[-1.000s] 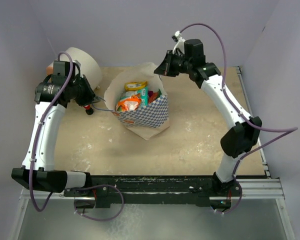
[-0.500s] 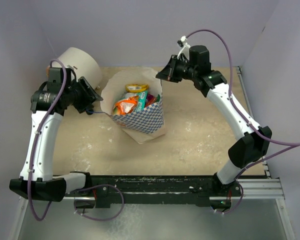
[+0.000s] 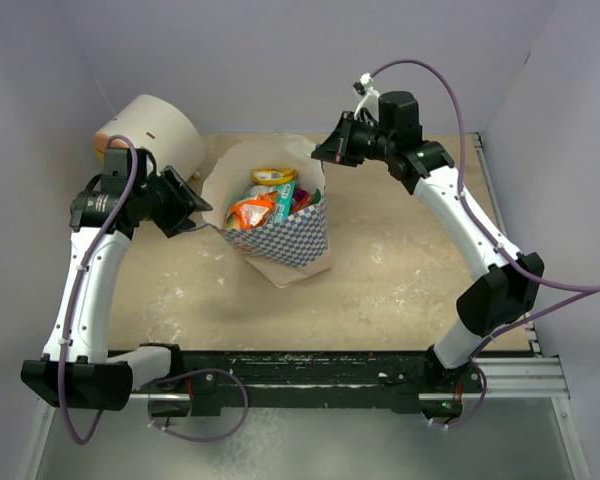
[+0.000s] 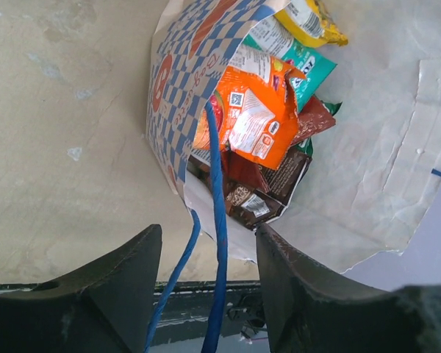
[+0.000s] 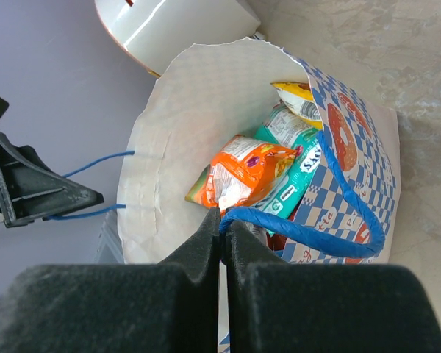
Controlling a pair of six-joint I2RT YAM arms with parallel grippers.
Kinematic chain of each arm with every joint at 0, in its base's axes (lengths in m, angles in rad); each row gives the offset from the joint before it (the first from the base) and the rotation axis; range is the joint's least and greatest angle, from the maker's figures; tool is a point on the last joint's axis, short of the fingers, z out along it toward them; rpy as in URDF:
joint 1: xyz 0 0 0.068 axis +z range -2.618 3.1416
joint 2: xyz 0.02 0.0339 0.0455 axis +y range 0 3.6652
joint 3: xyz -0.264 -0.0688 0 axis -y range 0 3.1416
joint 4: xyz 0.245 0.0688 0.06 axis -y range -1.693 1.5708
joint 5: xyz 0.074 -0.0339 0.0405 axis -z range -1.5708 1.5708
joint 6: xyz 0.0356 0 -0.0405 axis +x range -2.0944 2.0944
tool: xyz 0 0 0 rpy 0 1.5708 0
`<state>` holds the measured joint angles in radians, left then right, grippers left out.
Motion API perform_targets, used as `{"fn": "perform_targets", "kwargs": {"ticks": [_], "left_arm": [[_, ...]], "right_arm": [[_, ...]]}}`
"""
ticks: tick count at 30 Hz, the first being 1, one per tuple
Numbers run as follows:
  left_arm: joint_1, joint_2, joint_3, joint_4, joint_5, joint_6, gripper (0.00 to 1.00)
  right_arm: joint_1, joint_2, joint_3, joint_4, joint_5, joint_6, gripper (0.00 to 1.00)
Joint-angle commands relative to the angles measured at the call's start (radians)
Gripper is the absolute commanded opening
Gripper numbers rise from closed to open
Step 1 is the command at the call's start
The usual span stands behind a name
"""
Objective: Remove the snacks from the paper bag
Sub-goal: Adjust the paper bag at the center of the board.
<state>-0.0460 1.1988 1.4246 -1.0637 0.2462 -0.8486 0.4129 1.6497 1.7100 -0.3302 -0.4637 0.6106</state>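
The paper bag stands tilted at mid-table with its mouth open and several snacks inside. The left wrist view shows an orange packet, a teal one, a yellow one and brown ones. My left gripper is open at the bag's left rim, and the blue cord handle runs loose between its fingers. My right gripper is shut on the other blue handle, holding it up above the bag's right rim.
A big cream cylinder with an orange end lies at the back left, just behind my left arm. The purple walls close in the back and both sides. Bare tabletop stretches right of the bag and in front of it.
My left gripper has opened and let go of the left handle, then drawn slightly toward the near side. The right gripper stayed nearly in place with its handle.
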Motion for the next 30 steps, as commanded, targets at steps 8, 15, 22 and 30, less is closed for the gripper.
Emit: {"fn": "perform_targets", "kwargs": {"ticks": [8,15,22,30], "left_arm": [[0.006,-0.008,0.087,0.026,-0.047,0.021,0.11],[0.018,0.063,0.27,-0.042,-0.16,0.119,0.0],[0.036,0.122,0.445,-0.091,-0.246,0.19,0.0],[0.04,0.14,0.561,-0.061,-0.251,0.29,0.0]], "right_arm": [[0.006,-0.061,0.049,0.057,-0.049,-0.02,0.0],[0.022,-0.054,0.045,0.085,-0.12,-0.027,0.0],[0.128,-0.04,0.029,0.129,-0.205,-0.045,0.0],[0.221,-0.053,-0.044,0.163,-0.241,-0.035,0.0]]}}
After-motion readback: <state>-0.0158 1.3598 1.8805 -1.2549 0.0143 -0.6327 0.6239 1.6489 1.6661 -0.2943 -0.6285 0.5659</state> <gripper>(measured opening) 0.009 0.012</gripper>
